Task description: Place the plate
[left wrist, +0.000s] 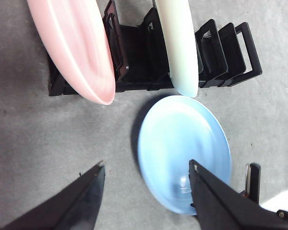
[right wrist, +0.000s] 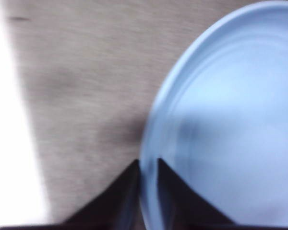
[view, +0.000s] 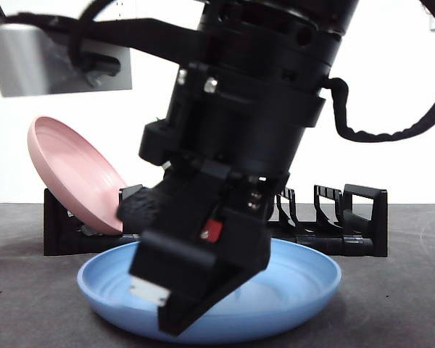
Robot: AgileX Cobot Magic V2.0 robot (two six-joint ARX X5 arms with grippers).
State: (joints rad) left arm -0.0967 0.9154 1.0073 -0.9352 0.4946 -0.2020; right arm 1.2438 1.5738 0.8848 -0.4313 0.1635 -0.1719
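A blue plate lies on the dark table in front of the rack; it also shows in the left wrist view and fills the right wrist view. My right gripper is shut on the blue plate's rim, the edge pinched between its two jaws. In the front view this gripper comes down large and dark onto the plate's near rim. My left gripper hangs open high above the table, holding nothing.
A black slotted rack stands behind the blue plate. A pink plate leans in its end slot, and a pale green plate leans in a middle slot. Several slots beside it are free.
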